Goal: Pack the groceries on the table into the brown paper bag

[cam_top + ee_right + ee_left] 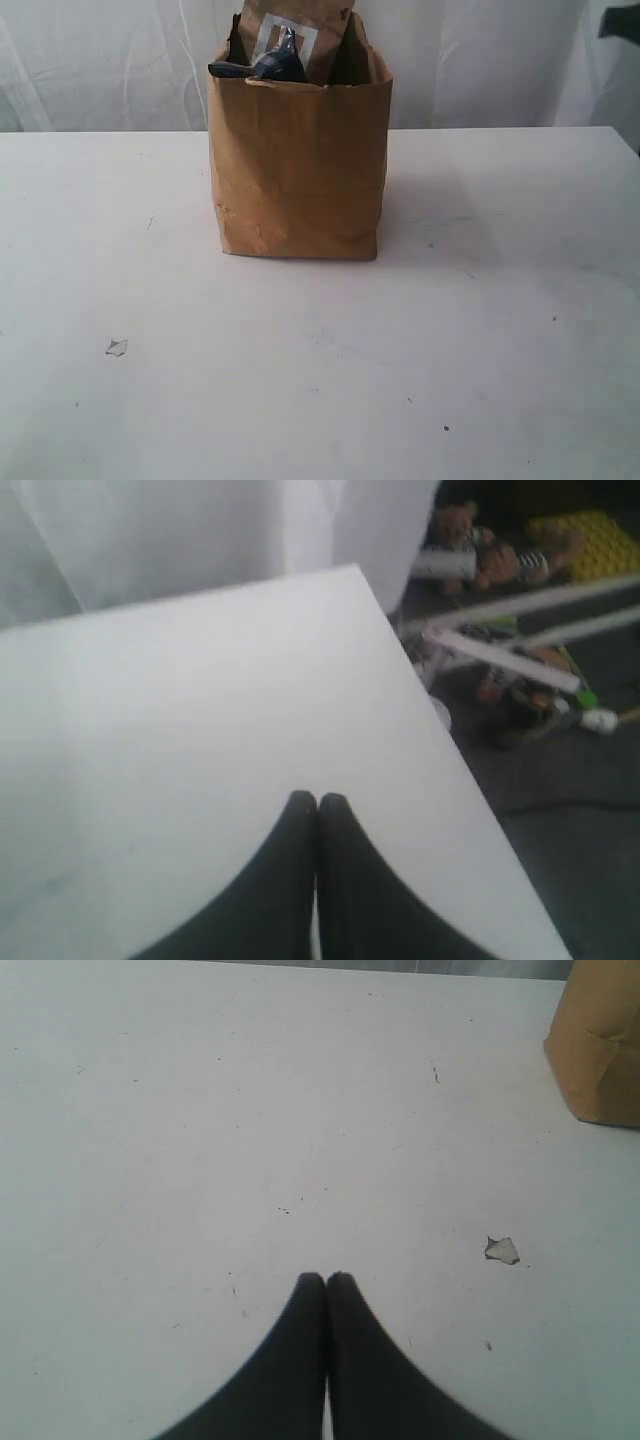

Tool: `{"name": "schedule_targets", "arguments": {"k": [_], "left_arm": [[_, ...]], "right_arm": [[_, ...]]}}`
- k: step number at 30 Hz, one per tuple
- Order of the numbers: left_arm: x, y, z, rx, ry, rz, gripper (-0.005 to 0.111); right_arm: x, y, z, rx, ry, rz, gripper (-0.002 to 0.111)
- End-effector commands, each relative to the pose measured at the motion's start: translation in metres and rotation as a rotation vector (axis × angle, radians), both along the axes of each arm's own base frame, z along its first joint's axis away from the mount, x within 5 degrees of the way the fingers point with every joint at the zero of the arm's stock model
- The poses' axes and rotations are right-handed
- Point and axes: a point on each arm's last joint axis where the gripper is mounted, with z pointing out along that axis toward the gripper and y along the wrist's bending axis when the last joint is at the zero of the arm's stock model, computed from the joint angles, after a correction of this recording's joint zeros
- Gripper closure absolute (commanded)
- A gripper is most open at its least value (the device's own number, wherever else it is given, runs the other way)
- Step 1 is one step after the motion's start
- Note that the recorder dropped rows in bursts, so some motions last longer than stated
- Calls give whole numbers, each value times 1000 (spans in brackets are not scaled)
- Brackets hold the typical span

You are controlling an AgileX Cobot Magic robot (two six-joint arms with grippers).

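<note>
The brown paper bag [298,165] stands upright at the back middle of the white table [500,330]. A brown pouch [300,30] with a white square and a long dark packet [258,68] stick out of its top. The other groceries are hidden. Only part of my right gripper shows in the exterior view. In the left wrist view my left gripper [325,1278] is shut and empty over bare table, with a corner of the bag [600,1050] off to one side. My right gripper [317,798] is shut and empty above the table [150,730] near its side edge.
A small scrap or chip [117,347] lies on the table's front left, also in the left wrist view as a pale fleck [502,1250]. Beyond the table's edge in the right wrist view sit toys and clutter [500,570] on a dark floor. White curtains hang behind.
</note>
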Motion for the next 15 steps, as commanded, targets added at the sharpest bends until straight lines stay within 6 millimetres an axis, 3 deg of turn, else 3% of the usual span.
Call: {"name": "schedule_targets", "arguments": {"k": [1, 4, 6, 9, 15], "left_arm": [[0, 0, -1, 2, -3, 2, 107], [0, 0, -1, 2, -3, 2, 107], [0, 0, -1, 2, -3, 2, 107], [0, 0, -1, 2, -3, 2, 107], [0, 0, -1, 2, -3, 2, 107]], "right_arm": [[-60, 1, 31, 43, -124, -23, 108], [-119, 13, 75, 25, -463, 112, 108], [-163, 23, 98, -91, -724, 259, 108], [-223, 36, 113, -239, -982, 400, 108], [-284, 14, 85, -255, -793, 169, 108]]}}
